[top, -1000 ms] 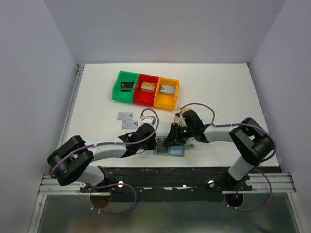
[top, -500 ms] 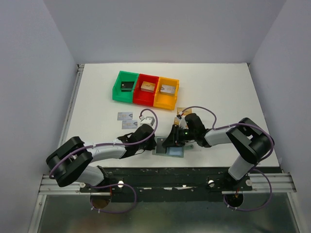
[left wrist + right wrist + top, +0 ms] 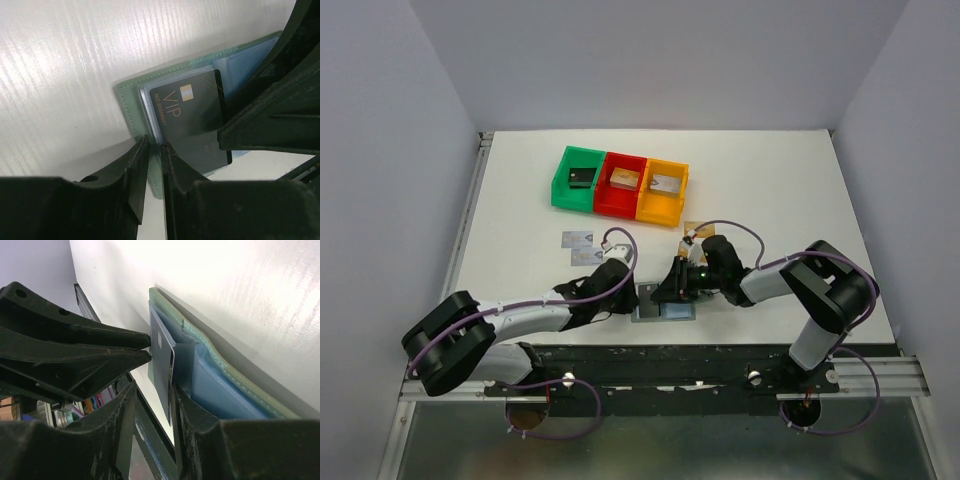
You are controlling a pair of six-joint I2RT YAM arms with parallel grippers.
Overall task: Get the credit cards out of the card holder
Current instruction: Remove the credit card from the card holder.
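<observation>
One black card (image 3: 192,125) sits partly hidden behind the right claw (image 3: 152,389).

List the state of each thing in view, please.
Card holder: open, flat on table.
Black card: partly out of its pocket, one edge lifted.
Left gripper: slightly open over holder's edge.
Right gripper: open, black card's edge between its fingers.
Grey cards: out, flat on table.
Tan card: out, flat on table.
Bins: each holds a card.
</observation>
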